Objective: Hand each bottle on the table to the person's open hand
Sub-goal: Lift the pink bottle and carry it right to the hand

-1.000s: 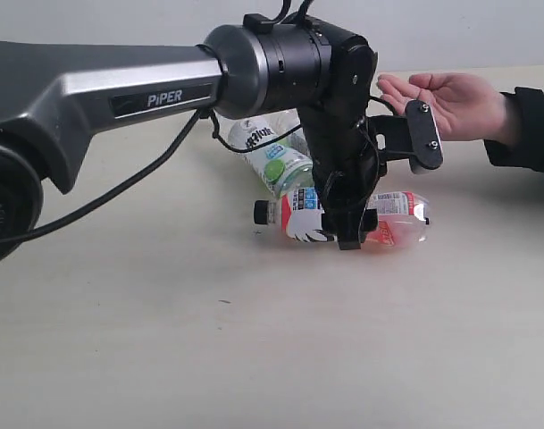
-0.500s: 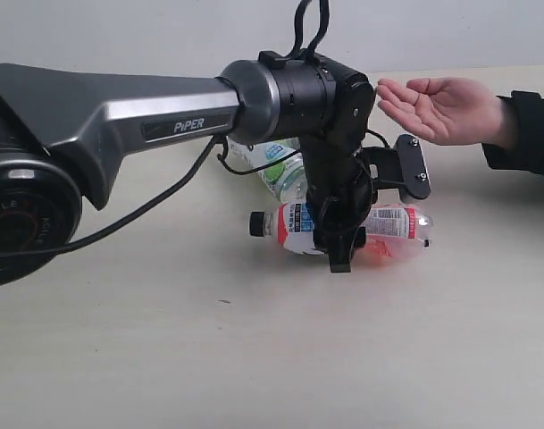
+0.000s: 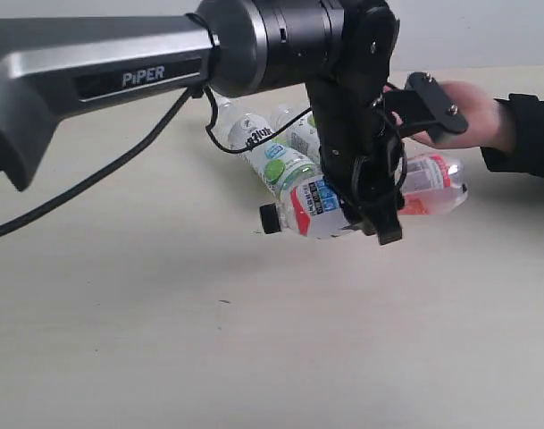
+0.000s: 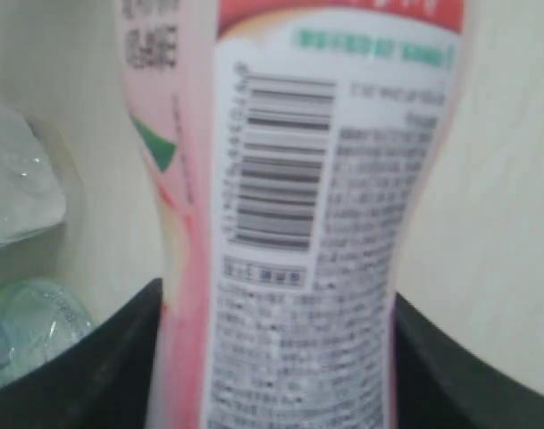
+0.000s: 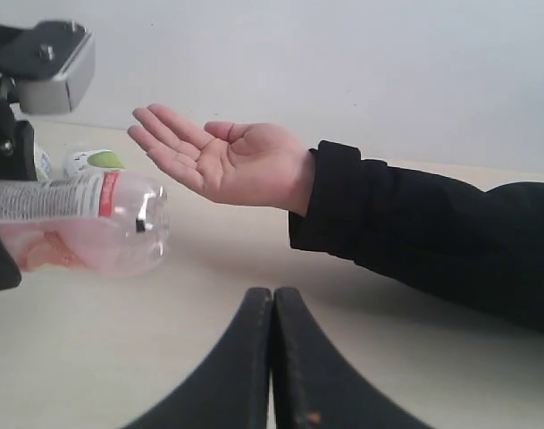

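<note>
My left gripper (image 3: 379,207) is shut on the red-pink bottle (image 3: 428,186) around its middle. The bottle hangs level above the table (image 3: 164,340), its black cap (image 3: 269,217) pointing left. In the left wrist view the label (image 4: 289,223) fills the space between the two fingers (image 4: 102,366). The person's open hand (image 5: 227,161) waits palm up just beyond the bottle's base (image 5: 120,234); in the exterior view the arm's bracket mostly covers it. Two bottles with white-green labels (image 3: 270,159) lie on the table behind. My right gripper (image 5: 272,295) is shut and empty, well above the table.
The person's black sleeve (image 5: 432,232) reaches in from the right over the table. The left arm's grey link (image 3: 120,71) spans the upper left of the exterior view. Clear bottles (image 4: 21,331) lie beside the left gripper.
The left gripper has lifted the red-pink bottle off the table and carried it up and to the right, nearer the hand. The right gripper has not moved.
</note>
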Available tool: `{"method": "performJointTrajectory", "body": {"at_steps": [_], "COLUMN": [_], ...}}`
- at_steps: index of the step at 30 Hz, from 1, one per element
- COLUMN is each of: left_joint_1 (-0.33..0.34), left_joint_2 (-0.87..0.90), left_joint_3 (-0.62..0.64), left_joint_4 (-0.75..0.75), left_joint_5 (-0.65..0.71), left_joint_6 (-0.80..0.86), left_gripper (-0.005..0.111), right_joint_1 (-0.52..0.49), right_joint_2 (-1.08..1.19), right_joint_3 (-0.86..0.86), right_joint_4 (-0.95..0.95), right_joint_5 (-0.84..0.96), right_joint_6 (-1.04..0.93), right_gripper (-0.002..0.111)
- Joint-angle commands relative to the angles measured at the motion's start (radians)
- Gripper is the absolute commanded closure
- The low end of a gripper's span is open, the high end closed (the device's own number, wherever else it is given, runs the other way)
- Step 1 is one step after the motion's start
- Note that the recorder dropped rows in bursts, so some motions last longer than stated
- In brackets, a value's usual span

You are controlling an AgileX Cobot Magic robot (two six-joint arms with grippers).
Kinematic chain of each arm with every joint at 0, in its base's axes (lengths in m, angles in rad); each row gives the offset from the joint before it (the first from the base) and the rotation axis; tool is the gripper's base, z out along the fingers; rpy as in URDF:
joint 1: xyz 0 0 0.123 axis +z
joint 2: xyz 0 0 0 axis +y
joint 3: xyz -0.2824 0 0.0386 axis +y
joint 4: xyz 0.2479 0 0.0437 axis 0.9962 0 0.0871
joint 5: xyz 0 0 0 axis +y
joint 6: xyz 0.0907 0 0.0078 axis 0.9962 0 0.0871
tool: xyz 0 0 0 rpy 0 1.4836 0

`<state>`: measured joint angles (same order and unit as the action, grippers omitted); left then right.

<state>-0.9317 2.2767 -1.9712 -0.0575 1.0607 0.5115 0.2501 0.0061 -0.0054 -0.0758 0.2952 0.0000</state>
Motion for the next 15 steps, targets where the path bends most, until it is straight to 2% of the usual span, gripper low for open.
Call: {"method": "performJointTrajectory", "body": {"at_steps": [1,8,12,15], "left_joint_1": [-0.007,-0.007,0.006,0.050], "left_joint_2": [-0.079,-0.108,-0.107,-0.104], "left_joint_3": [-0.009,-0.009,-0.009,-0.009], "left_joint_4": [-0.016,-0.090,-0.265,-0.528], "left_joint_5": [-0.078,-0.311,-0.437,-0.529], "left_joint_6": [-0.257,-0.870,-0.946,-0.962], "left_gripper": [0.107,0.107,0.107,0.107], "right_joint_1": [-0.003,-0.003,-0.003,-0.003], "right_joint_2": [-0.006,-0.006,-0.006,-0.006], "right_joint_3": [0.005,0.005,0.005,0.005], "right_joint_4": [-0.002,-0.002,-0.002,-0.002], "right_joint_5": [-0.013,-0.011,-0.011,-0.011], "right_joint_6": [0.000,0.000,0.000,0.000], "right_gripper": [0.108,0.108,0.108,0.108]}}
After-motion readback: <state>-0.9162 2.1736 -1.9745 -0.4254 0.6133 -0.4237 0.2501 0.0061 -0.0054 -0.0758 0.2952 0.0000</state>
